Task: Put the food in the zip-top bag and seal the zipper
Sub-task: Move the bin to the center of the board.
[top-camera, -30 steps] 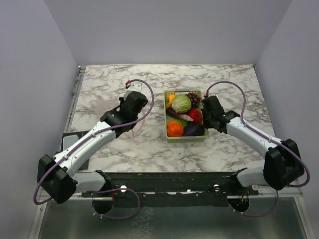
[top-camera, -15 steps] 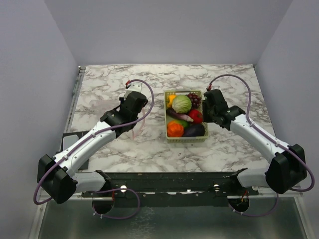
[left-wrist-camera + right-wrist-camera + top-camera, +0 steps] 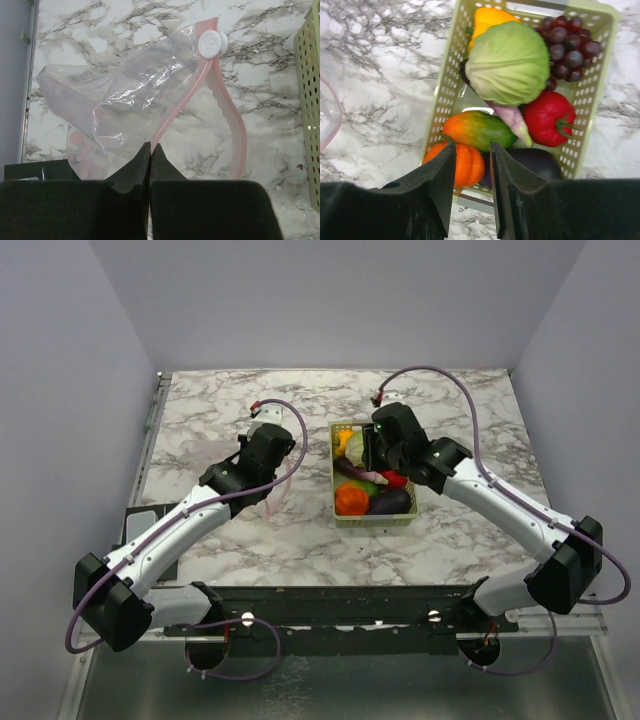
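While all food point(image 3: 507, 62) lies in the centre-frame basket point(image 3: 372, 521), the left gripper point(image 3: 150, 149) clamps the unsealed zip-top bag point(image 3: 140, 85); the right gripper point(image 3: 471, 147) gapes empty.

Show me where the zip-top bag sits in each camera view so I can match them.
Top external: zip-top bag left of centre, left of the yellow-green basket.
Left wrist: fills the middle of the picture.
Right wrist: only a sliver at the left edge.
Shared landmark: the basket, at the left wrist view's right edge and central in the right wrist view.

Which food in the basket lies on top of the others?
The green cabbage: it is the largest, and it partly covers the pieces around it.
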{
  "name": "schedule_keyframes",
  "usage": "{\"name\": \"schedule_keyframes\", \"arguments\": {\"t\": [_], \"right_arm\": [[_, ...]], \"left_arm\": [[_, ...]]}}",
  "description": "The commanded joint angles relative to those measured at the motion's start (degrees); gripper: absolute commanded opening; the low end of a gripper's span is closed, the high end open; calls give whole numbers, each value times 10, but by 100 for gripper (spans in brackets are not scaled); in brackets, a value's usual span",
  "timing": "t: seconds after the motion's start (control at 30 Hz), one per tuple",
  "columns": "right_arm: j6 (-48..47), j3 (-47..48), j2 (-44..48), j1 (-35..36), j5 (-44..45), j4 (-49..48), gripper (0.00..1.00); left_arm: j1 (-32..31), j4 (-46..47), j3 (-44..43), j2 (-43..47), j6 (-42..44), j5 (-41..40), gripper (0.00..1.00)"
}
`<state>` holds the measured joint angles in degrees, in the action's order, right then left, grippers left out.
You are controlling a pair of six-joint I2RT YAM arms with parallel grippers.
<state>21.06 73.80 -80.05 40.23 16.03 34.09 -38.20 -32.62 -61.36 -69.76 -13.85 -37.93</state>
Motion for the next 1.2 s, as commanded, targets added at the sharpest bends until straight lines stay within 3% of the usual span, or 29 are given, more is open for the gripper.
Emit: {"name": "schedule_keyframes", "arguments": {"t": [0.0, 0.7, 1.03, 1.17], "right_arm": [[23, 29, -47, 37, 28, -2, 40], [57, 97, -229, 76, 37, -57, 47], [71, 120, -286, 76, 50, -58, 47], [72, 127, -302, 76, 56, -57, 42]], "left_arm": [[2, 6, 5, 17, 3, 4, 0], [3, 6, 3, 26, 2, 7, 0], [3, 6, 3, 27, 1, 11, 0], [3, 6, 3, 26, 1, 10, 0]]}}
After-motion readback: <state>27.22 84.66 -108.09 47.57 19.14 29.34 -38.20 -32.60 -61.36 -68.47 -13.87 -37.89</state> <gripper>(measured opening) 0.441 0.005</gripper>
